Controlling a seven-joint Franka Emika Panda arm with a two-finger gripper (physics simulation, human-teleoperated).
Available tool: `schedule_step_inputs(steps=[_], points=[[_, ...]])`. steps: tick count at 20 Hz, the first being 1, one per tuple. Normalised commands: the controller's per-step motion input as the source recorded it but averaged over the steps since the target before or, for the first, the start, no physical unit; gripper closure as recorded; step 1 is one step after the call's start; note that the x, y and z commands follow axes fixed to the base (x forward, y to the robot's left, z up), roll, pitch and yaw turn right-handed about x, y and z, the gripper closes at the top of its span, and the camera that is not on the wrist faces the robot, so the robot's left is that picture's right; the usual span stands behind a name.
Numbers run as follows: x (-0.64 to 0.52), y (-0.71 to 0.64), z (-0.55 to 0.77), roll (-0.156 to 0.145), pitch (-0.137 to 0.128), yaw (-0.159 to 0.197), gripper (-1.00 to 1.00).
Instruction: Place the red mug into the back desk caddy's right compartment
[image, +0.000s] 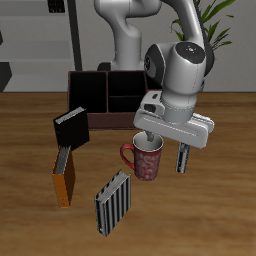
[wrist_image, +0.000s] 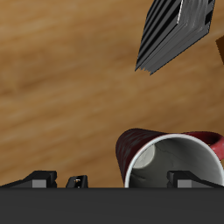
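My fingers (image: 163, 147) hang spread, one over the red mug (image: 143, 158) rim, the other outside at three o'clock. The mug stands upright on the table (image: 210, 215), the back desk caddy (image: 105, 98) at eleven o'clock behind it.

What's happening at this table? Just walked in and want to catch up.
A Franka arm's hand hangs right over the red mug, which stands upright on the wooden table. The fingers are open and don't grip its rim. The back desk caddy sits farther back, and the mug is not in it yet. A small striped book lies nearer the front edge.
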Motion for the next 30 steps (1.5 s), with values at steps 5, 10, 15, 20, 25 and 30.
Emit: schedule_step_inputs(steps=[5, 10, 15, 20, 25, 30], points=[[0.06, -0.12, -0.14, -0.011, 0.023, -0.042, -1.00], [0.09, -0.11, -0.25, -0.003, 0.052, -0.039, -1.00], [0.03, -0.01, -0.19, 0.003, 0.035, -0.021, -1.00], [0.01, 0.03, -0.28, 0.059, 0.068, -0.080, 1.00], [0.02, 0.01, -0.10, 0.011, 0.037, -0.063, 1.00], [0.02, -0.07, 0.08, -0.008, -0.017, -0.001, 1.00]])
